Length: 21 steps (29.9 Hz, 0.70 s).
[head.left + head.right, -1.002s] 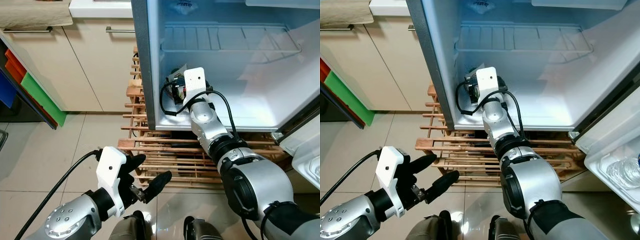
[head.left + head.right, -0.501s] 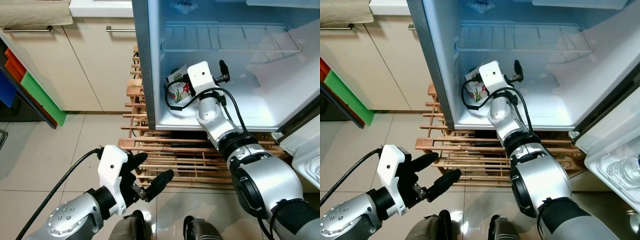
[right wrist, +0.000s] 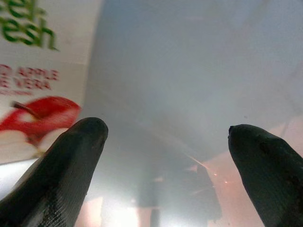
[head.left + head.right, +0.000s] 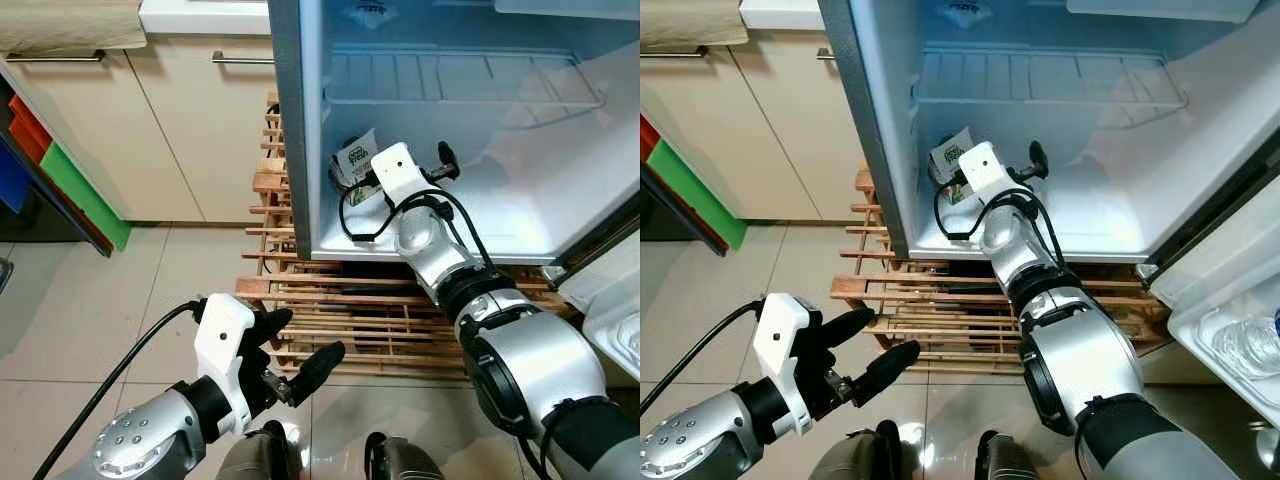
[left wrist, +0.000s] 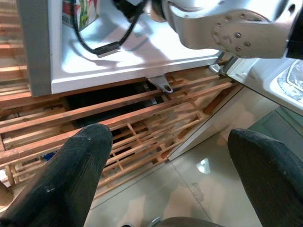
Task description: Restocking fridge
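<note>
The white juice carton with green lettering and a red apple picture (image 4: 354, 162) stands upright on the floor of the open white fridge (image 4: 520, 215), tucked into its left rear corner, probably so the rest of the floor stays free for more stock. The right gripper (image 3: 165, 156) is inside the fridge just beside the carton, its two black fingers spread wide with nothing between them; one finger (image 3: 71, 156) lies close to the carton's face, though the blur makes contact hard to judge. The left gripper (image 4: 300, 350) hangs low over the tiled floor (image 4: 120, 300) in front of the slatted wooden pallet (image 4: 340, 310) under the fridge, fingers spread and empty, out of the working arm's way.
</note>
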{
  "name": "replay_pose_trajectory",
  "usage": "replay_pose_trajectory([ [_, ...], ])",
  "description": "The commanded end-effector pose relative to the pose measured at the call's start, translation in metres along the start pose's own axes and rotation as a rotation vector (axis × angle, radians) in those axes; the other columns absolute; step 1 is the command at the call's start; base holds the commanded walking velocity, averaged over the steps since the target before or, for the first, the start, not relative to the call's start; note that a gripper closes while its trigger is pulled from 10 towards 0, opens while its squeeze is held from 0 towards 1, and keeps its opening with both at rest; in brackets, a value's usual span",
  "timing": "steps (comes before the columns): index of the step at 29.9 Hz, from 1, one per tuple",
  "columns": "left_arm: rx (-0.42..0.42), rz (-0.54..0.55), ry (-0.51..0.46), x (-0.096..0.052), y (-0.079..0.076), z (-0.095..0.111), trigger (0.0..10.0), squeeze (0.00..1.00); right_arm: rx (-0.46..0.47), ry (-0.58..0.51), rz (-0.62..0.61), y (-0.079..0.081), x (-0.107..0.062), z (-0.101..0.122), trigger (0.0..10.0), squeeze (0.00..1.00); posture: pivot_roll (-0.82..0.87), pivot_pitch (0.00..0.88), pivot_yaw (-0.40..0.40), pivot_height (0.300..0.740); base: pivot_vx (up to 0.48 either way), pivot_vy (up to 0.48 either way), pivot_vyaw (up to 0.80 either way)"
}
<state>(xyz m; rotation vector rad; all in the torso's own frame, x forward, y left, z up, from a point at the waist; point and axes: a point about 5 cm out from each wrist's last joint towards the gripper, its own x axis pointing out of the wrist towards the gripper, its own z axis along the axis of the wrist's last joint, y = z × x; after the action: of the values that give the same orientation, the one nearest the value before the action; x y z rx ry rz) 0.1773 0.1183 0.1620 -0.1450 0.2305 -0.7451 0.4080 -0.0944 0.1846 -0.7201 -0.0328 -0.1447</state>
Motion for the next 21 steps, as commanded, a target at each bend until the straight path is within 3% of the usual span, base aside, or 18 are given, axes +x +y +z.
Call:
replay_pose_trajectory([
  [1,0.009,0.0,0.004,-0.002,-0.004,-0.001,10.0,0.0,-0.001,0.007,0.015,0.001,0.001,0.004,10.0,0.0,0.14,0.247,-0.007,0.74,0.0,0.0,0.0],
  [3,0.01,0.0,0.001,-0.001,-0.004,0.0,10.0,0.0,0.09,0.031,0.057,0.006,0.0,0.006,10.0,0.0,0.14,0.247,-0.012,0.74,0.0,0.0,0.0],
  [4,0.011,0.002,-0.002,-0.001,-0.004,0.0,10.0,0.0,0.196,0.035,0.1,0.01,-0.001,0.011,10.0,0.0,0.14,0.246,-0.014,0.74,0.0,0.0,0.0],
  [6,0.012,0.004,-0.003,-0.001,-0.003,0.0,10.0,0.0,0.244,0.033,0.123,0.012,-0.002,0.013,10.0,0.0,0.14,0.247,-0.015,0.74,0.0,0.0,0.0],
  [8,0.011,0.005,-0.004,-0.001,-0.003,0.0,10.0,0.0,0.348,0.053,0.165,0.016,-0.003,0.016,10.0,0.0,0.14,0.247,-0.016,0.74,0.0,0.0,0.0],
  [17,0.015,0.007,-0.01,0.002,-0.002,0.001,10.0,0.0,0.568,0.087,0.335,0.037,-0.011,0.026,10.0,0.0,0.13,0.244,-0.022,0.74,0.0,0.0,0.0],
  [21,0.015,0.008,-0.014,0.003,-0.001,0.001,10.0,0.0,0.593,0.088,0.342,0.042,-0.014,0.026,10.0,0.0,0.12,0.24,-0.025,0.74,0.0,0.0,0.0],
])
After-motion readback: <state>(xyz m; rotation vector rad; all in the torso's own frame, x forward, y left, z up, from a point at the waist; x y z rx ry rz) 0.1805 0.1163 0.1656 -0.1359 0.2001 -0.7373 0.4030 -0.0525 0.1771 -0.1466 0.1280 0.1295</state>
